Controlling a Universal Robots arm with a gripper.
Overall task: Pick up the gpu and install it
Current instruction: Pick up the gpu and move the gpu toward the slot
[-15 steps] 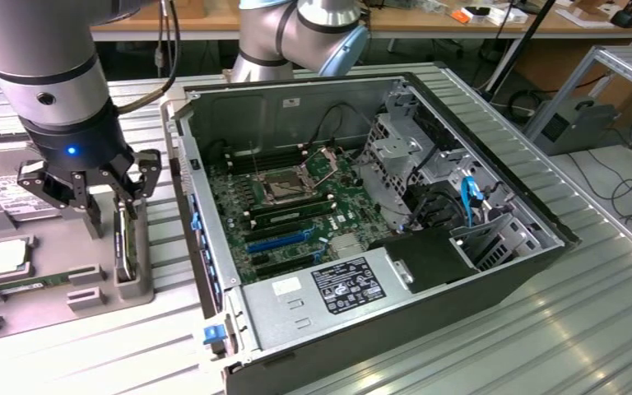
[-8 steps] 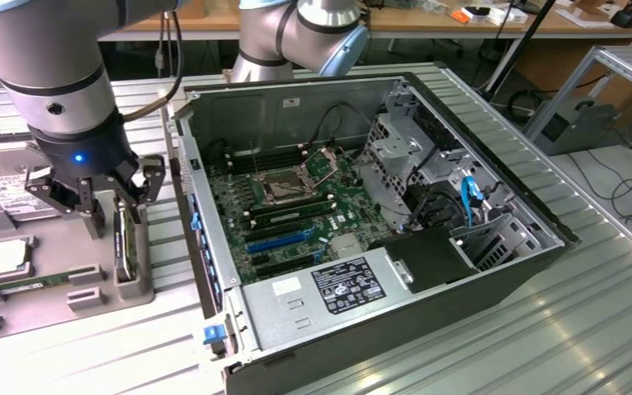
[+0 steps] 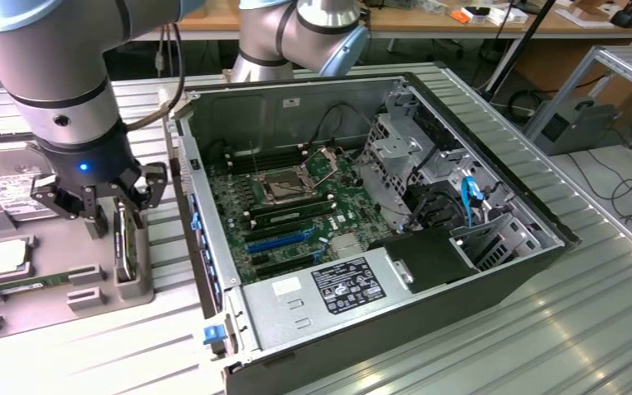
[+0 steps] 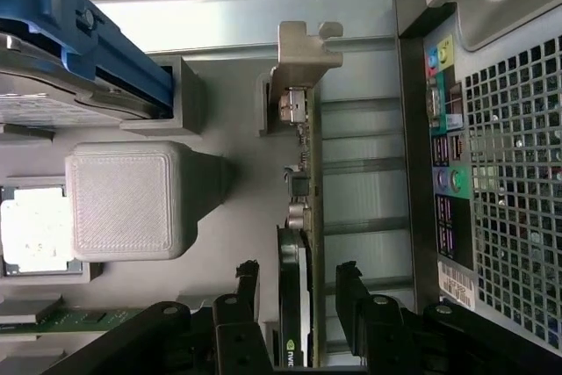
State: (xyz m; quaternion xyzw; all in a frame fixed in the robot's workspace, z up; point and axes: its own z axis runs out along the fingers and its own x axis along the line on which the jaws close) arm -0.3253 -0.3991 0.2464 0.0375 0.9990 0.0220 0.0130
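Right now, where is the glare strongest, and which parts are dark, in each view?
Exterior view: light glares off the ribbed metal table, the motherboard lies in shade, a blue light glows on the arm. Wrist view: the table is washed out white, the processor chip is almost bleached, the claw is a dark shape astride the gpu.

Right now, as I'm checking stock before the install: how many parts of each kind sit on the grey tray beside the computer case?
gpu: 1
hard drive: 1
processor chip: 1
memory stick: 1
Total: 4
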